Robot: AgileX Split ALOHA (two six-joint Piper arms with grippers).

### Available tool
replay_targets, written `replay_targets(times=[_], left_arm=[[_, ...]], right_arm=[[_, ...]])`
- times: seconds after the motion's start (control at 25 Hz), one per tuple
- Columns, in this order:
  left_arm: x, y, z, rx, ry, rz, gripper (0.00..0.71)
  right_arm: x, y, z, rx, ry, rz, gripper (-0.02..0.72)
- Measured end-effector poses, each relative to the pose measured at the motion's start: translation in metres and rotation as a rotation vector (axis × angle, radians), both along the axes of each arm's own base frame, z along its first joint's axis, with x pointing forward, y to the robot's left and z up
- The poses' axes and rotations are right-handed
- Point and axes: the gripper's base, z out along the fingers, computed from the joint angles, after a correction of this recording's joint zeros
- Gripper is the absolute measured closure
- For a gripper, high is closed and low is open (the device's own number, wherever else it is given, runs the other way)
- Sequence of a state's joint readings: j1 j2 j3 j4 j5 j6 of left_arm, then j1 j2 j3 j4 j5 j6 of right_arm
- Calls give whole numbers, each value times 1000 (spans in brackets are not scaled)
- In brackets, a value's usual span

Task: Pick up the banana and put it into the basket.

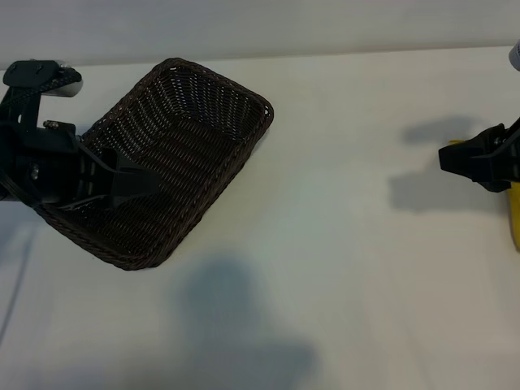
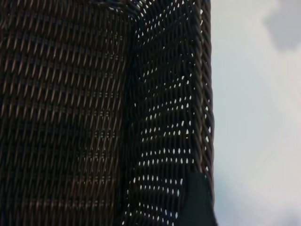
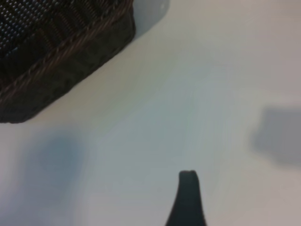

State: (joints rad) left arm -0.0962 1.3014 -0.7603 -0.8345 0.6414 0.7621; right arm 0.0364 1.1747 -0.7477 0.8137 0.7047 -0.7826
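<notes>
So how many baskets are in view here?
1. The basket sits on the table's left side, with the left pincer over its near end. Nothing hints at another.

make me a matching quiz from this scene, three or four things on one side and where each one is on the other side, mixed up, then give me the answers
Things:
1. basket
2. left gripper
3. right gripper
4. banana

Places:
A. over the table, at the right edge of the exterior view
B. on the table, left of centre
C. over the basket's inside, at its left end
D. partly hidden below the right gripper, cut off by the right edge

Pairs: 1-B, 2-C, 3-A, 4-D
</notes>
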Motion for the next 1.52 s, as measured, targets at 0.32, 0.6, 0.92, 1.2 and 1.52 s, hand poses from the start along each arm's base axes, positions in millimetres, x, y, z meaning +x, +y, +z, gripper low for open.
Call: replay_targets(times=[0.32,0.6,0.92,1.2,1.52], left_arm=[[0,0,0,1,0,0,149],[0,0,0,1,0,0,149],[0,0,0,1,1,0,149],[2,2,0,9,-17,28,149],[8,11,17,43,141,227,149]], right_arm=[[0,0,0,0,0,-1,111],[0,0,0,0,0,-1,111],[0,0,0,0,0,0,111],[0,0,0,0,0,1,111],[0,0,0,0,0,1,111]])
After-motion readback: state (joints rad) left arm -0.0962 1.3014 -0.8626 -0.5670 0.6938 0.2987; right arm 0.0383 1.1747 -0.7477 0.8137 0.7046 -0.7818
